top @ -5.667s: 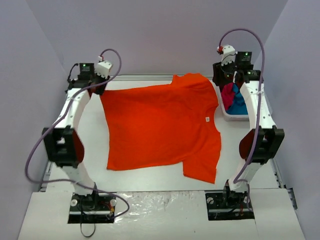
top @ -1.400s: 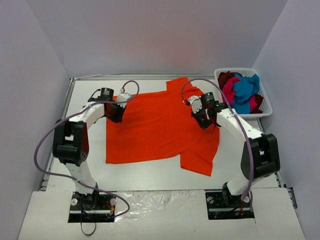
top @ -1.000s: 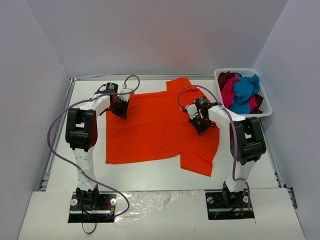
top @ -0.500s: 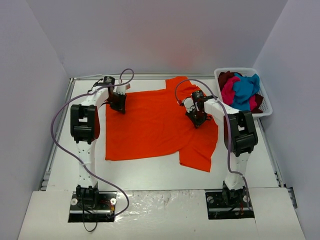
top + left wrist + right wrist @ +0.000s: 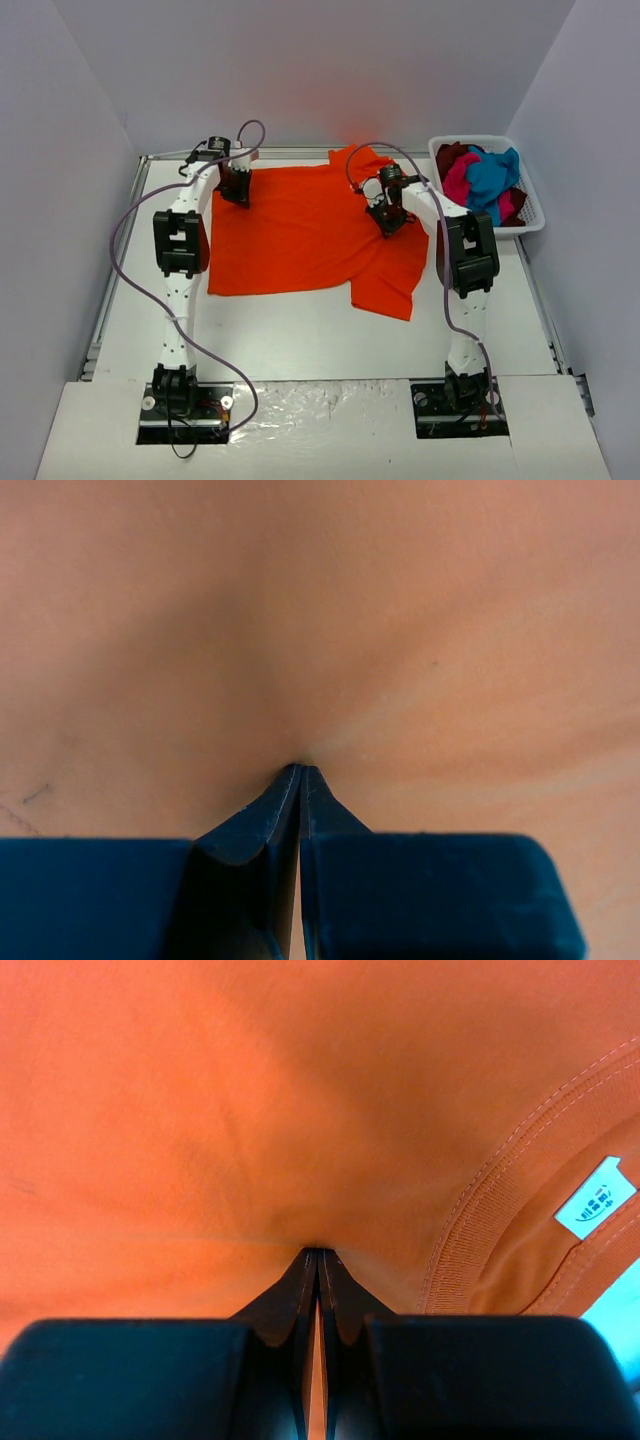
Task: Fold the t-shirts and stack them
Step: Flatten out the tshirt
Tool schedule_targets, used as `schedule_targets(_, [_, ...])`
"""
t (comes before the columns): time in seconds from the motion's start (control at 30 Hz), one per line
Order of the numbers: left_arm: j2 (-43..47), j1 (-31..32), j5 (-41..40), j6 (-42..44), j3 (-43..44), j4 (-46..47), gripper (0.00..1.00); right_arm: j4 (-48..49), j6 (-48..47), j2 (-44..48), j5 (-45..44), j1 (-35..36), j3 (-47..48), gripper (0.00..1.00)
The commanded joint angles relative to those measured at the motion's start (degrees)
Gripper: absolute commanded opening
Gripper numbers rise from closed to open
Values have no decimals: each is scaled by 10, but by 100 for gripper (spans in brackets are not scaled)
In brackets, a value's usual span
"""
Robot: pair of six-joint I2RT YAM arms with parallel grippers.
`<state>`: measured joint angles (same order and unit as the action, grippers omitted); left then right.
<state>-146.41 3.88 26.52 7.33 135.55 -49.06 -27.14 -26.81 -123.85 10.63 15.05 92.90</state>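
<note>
On the white table (image 5: 300, 345), the orange t-shirt (image 5: 300, 235) lies spread, not yet folded, both the left gripper (image 5: 237, 192) and right gripper (image 5: 388, 222) closed tight, seemingly pinching its far part, while the other t-shirts (image 5: 485, 185) sit heaped in the far-right basket (image 5: 468, 141).

The orange t-shirt (image 5: 300, 235) is matt, soft cloth with a ribbed collar (image 5: 476, 1228); the basket (image 5: 532, 190) is white plastic.
</note>
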Motion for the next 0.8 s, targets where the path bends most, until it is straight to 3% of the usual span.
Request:
schedule_targets(0.0, [-42,-7,-37,-8,68,-42,2,-20,-9,-53,1,-8,15,0])
schedule_targets(0.17, [-56,-5,-34,-15,97,-46,2,-31,-10,-45,2,-12,20,0])
schedule_targets(0.33, [30,1,-24,-4,18,-29,3,-70,-18,25,35,-9,-4,0])
schedule_targets(0.47, [155,3,-36,10,-79,-1,34,-121,-20,87,76,-5,-16,0])
schedule_targets(0.57, [238,3,-49,19,-120,5,47,-143,-15,143,87,2,-36,0])
schedule_targets(0.7, [346,5,-60,47,-197,12,61,-147,-6,229,84,5,-80,22])
schedule_targets(0.77, [414,8,-56,77,-247,9,64,-145,-6,257,79,5,-108,27])
